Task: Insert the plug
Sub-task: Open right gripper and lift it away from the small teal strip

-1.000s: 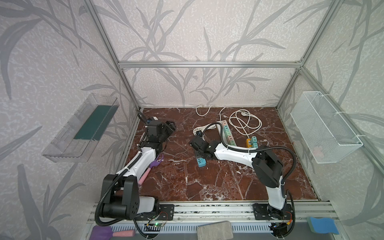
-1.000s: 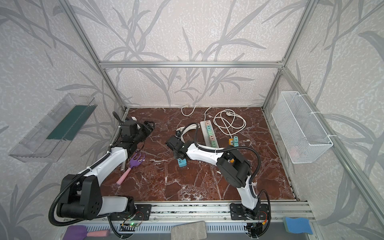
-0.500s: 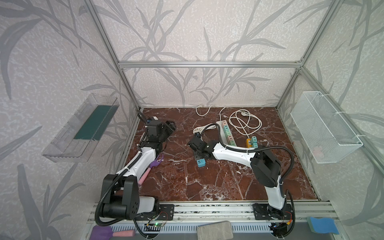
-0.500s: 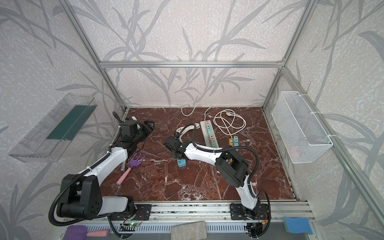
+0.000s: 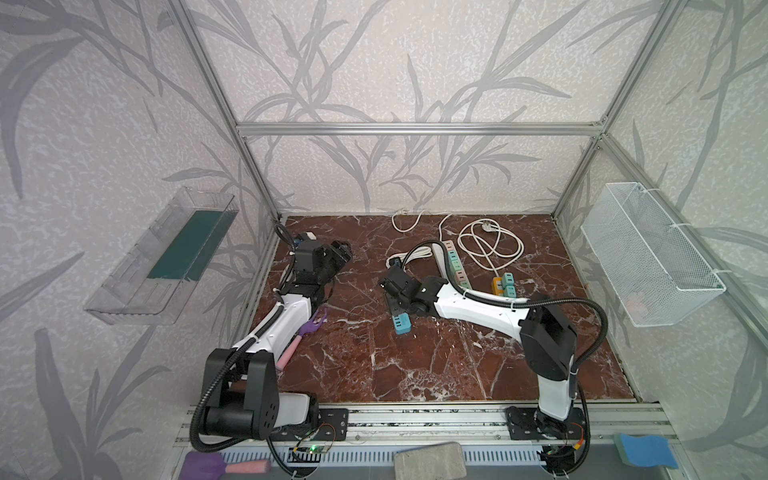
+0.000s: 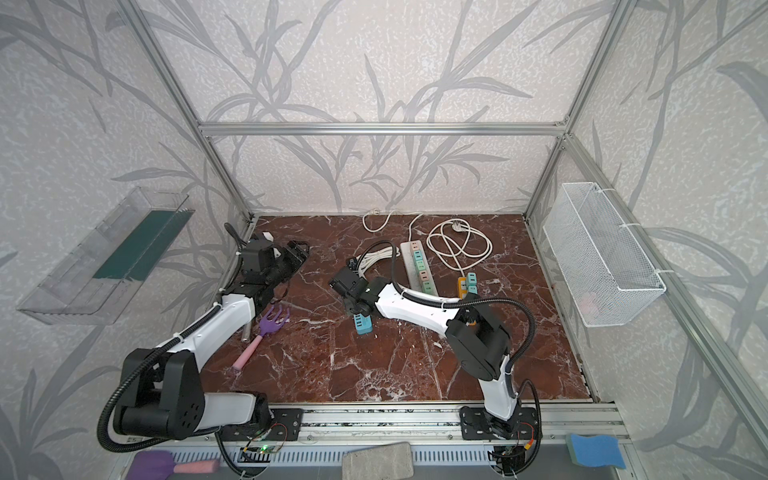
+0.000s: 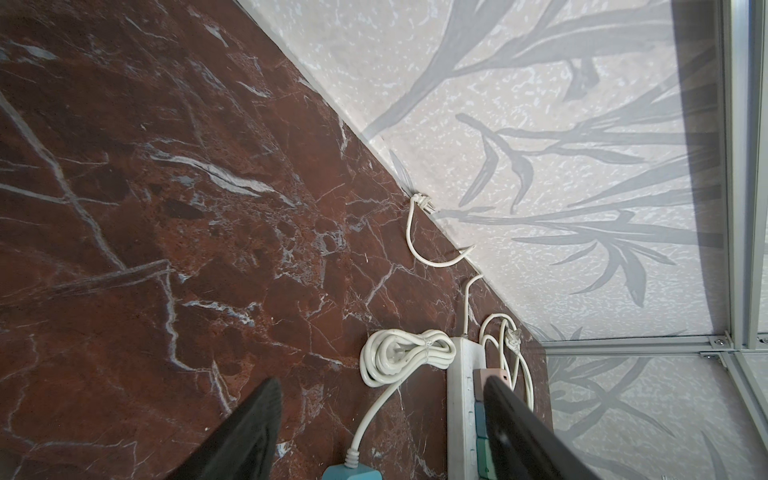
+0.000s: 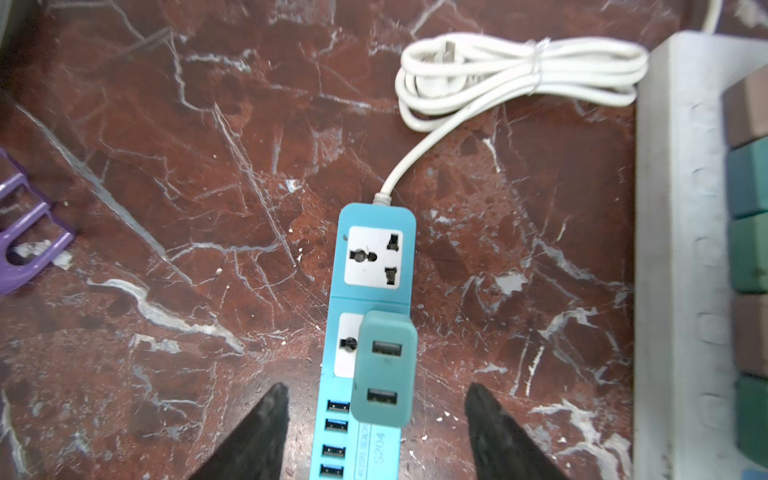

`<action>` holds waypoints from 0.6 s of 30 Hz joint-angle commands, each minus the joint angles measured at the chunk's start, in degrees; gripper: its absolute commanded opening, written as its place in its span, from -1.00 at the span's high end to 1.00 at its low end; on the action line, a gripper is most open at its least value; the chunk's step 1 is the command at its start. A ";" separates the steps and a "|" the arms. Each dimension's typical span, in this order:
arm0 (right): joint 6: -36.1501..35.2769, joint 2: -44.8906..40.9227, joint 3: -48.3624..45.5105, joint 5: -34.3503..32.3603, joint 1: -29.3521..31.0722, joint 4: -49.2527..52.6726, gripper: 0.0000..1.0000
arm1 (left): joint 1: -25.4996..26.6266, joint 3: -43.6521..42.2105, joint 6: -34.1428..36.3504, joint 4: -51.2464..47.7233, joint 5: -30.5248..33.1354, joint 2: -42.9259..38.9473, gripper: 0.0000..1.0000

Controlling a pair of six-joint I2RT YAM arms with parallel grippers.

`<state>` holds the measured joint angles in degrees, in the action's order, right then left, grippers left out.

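Left gripper (image 7: 382, 382) is released, its two dark fingers (image 7: 249, 432) spread with nothing between them, aimed low across the marble floor (image 7: 145, 208) toward the far wall. The left arm (image 5: 282, 320) stretches from the near rail along the floor's left edge, with a purple rake (image 6: 274, 322) just beside its forearm. Toward the middle, the right arm (image 5: 478, 309) bends at a raised elbow and reaches leftward, wrist tipped down. The right gripper (image 8: 377, 386) is released too. Its fingers stand either side of the blue power strip (image 8: 376, 257), clear of the teal plug (image 8: 384, 365), which sits on the strip's second socket. A white strip (image 5: 455, 266) lies just to the right.
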<state>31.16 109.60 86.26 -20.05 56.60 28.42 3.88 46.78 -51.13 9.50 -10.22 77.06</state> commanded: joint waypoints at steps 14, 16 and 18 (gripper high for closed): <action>-4.81 -24.59 -23.57 5.18 -29.30 2.86 1.00 | -0.33 0.58 -2.33 2.41 -4.07 2.43 -0.52; -5.67 -25.14 -26.41 6.93 -33.09 1.48 1.00 | -0.32 0.68 -2.44 2.54 -4.39 2.70 -0.52; -6.60 -23.97 -27.85 8.13 -34.56 0.45 1.00 | -0.28 0.68 -2.57 2.82 -4.77 2.88 -0.52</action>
<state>26.02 85.60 59.83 -15.49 22.85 28.84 3.84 46.78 -52.71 10.92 -13.91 79.22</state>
